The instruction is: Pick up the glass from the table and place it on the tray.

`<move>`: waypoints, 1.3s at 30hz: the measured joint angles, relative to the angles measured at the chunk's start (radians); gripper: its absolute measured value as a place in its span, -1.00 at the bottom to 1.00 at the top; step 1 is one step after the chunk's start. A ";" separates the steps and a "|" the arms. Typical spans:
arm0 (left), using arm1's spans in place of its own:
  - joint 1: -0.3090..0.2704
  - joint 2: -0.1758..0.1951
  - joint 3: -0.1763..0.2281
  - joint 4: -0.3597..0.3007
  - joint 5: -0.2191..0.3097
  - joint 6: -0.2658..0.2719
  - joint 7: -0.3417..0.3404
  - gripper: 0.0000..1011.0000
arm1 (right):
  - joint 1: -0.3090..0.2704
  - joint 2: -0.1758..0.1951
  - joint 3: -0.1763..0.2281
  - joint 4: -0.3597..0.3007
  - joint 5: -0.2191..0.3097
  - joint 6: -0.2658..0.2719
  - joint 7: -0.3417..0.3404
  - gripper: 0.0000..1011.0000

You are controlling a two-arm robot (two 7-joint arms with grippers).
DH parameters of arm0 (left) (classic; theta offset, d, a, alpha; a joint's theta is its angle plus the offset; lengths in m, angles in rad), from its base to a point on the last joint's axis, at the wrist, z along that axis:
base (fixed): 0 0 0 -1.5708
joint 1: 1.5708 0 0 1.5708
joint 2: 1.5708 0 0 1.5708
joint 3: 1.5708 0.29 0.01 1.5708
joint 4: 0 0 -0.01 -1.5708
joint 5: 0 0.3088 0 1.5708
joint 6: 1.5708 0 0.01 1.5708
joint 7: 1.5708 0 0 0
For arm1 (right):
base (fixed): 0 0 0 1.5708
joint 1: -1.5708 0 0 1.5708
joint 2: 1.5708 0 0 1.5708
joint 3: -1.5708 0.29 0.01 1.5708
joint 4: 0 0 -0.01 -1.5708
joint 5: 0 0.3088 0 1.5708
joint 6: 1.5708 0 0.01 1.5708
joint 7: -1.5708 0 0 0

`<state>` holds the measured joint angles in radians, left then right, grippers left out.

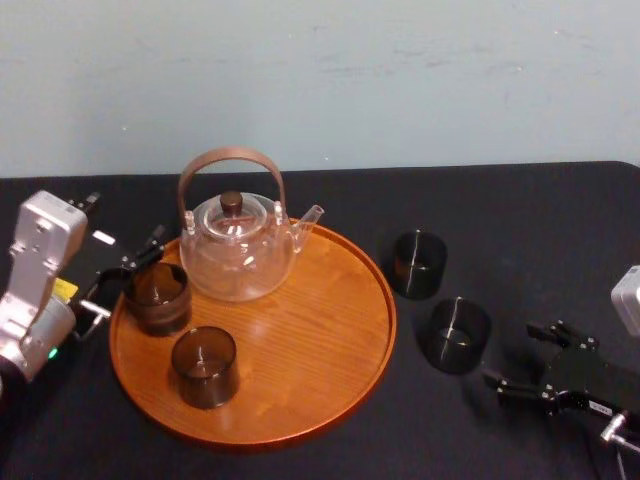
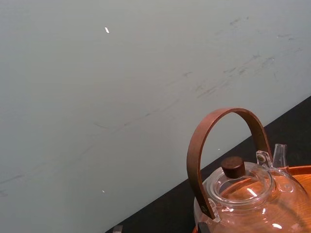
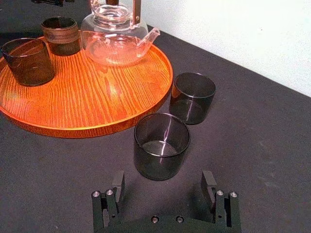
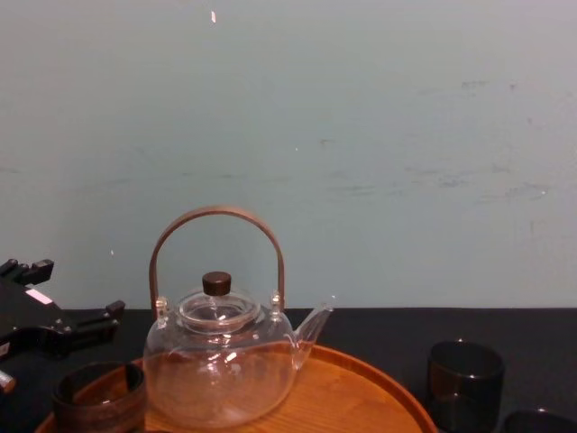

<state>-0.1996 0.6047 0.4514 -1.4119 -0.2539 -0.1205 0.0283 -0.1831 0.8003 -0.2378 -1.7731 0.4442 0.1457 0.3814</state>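
Target as I'm reading it: near glass (image 1: 459, 335). It's dark, smoked and upright, sitting on the black table (image 1: 560, 230) just off the tray (image 1: 330, 340) rim at the tray's 3 o'clock. The far glass (image 1: 419, 264) is standing at the tray's 2 o'clock, close beside the near one and not touching it.

Right gripper (image 3: 163, 180) is hovering low at the near glass's 4 o'clock. Claw is spread wide, wider than the glass, and holding nothing. Its jaws are lining up either side of the glass but stopping short of it. Left gripper (image 1: 128, 272) is sitting at the tray's 9 o'clock beside the brown glass (image 1: 157, 297), claw looking spread and empty.

Handling, my guess:
- Thin-walled, light, rigid, slick and breakable, so squeeze gently.
- Straight sides, so I'm expecting a mid-height pinch across the widest part to hold best.
- Too high risks tipping it; too low risks scraping the table.

Clearance:
- The far glass at the target's 11 o'clock is crowding the far jaw, so a straight-in approach looks safest.
- The low raised tray rim is lying between pick and drop, so the glass needs lifting over it before moving across.
- The teapot (image 1: 237, 250) is taking the tray's 11–12 o'clock and the front glass (image 1: 204, 366) its 7 o'clock.
- The tray's 1-to-6 side is lying bare, so there's plenty of landing room just inside the rim.
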 joint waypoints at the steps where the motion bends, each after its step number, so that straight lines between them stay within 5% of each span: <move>1: 0.000 0.000 0.000 0.000 0.000 0.000 0.000 0.98 | 0.003 -0.003 -0.001 0.001 -0.003 0.002 0.001 0.98; 21: 0.000 0.000 0.000 0.000 0.000 0.000 0.000 0.98 | 0.124 -0.102 -0.045 0.077 -0.081 0.060 0.037 0.98; 39: 0.000 0.000 0.000 0.000 0.000 0.000 0.000 0.98 | 0.185 -0.139 -0.068 0.130 -0.107 0.085 0.070 0.98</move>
<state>-0.1995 0.6047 0.4514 -1.4120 -0.2539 -0.1206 0.0283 0.0017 0.6613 -0.3061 -1.6427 0.3372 0.2305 0.4517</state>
